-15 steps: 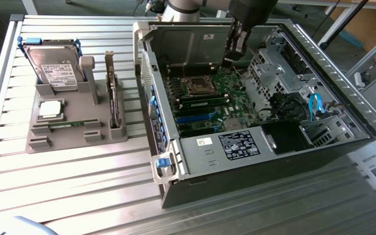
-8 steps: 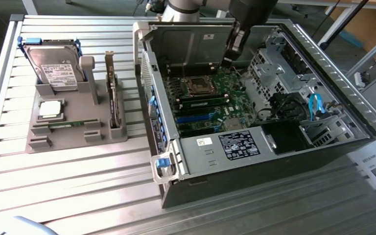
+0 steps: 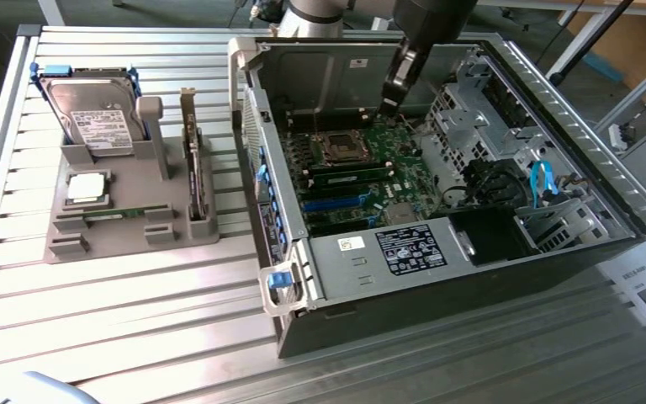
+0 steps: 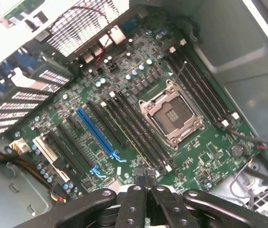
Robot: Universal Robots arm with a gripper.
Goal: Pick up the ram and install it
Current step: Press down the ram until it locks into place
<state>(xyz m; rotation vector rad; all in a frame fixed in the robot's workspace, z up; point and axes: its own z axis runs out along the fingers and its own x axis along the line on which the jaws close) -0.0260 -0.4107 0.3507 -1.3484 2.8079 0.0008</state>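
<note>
An open desktop computer case (image 3: 436, 210) is seen lying on its side on a slatted metal bench (image 3: 132, 320), with the green motherboard (image 3: 357, 181) exposed inside. The robot arm is seen reaching down into the case from above, and its gripper (image 3: 390, 105) is held just over the far edge of the motherboard, beyond the empty CPU socket (image 3: 343, 150). In the wrist view, the gripper (image 4: 147, 179) is shown with its black jaws pressed fully together and nothing held between them; the square metal-framed CPU socket (image 4: 172, 114) and the rows of long black memory slots (image 4: 134, 128) beside it are visible beneath, along with a blue expansion slot (image 4: 96, 133).

To the exterior view's left of the case, a grey parts holder (image 3: 121, 219) is set on the bench. A hard drive (image 3: 90, 109) is stood upright at its far end, a square silver CPU chip (image 3: 87, 188) is laid below that, and a tall expansion card (image 3: 194, 168) is stood on edge along the side nearest the case. The ram (image 3: 115, 215), a thin green stick, is seen lying flat in the holder just in front of the CPU chip, well apart from the gripper.
</note>
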